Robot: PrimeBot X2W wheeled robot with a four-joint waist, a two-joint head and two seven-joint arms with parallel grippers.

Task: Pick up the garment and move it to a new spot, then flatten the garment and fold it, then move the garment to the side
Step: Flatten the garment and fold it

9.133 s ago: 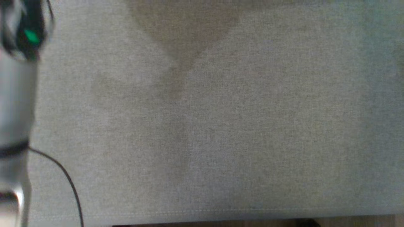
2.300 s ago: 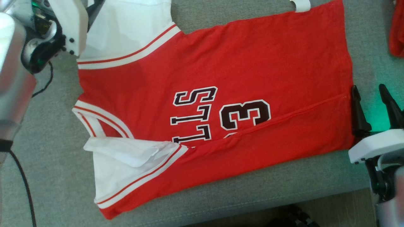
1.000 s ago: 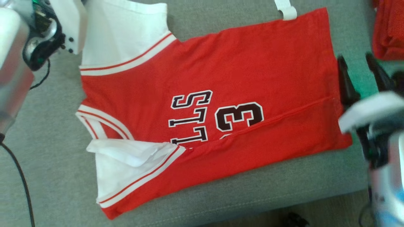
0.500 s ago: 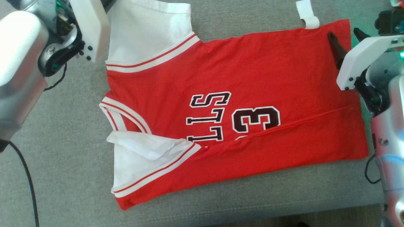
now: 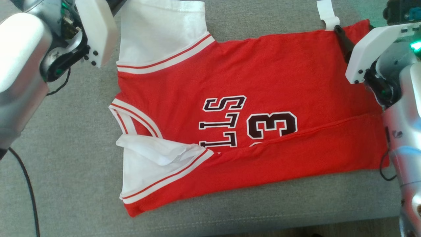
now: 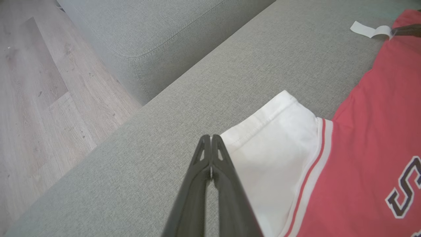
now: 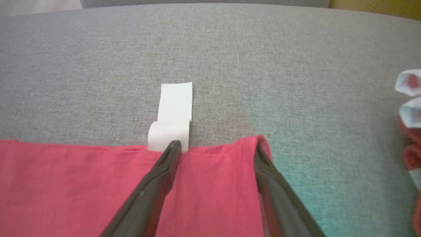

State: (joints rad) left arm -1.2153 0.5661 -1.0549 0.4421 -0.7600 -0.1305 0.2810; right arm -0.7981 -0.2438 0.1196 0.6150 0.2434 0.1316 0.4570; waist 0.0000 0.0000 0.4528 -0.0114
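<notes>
The garment (image 5: 263,82) lies spread on the sofa (image 5: 65,184); the right tool (image 7: 216,147) gapes wide beside its white label (image 7: 174,105), the left tool (image 6: 210,140) pressed together, perhaps on the sleeve (image 6: 279,148). Catching only the label would skew the fold.

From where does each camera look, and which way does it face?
Head view: above, facing down at the jersey on the sofa; left forearm, right forearm show.
Left wrist view: along the shut left gripper toward the white sleeve.
Right wrist view: along the open right gripper over the jersey.
All share the white label.
</notes>
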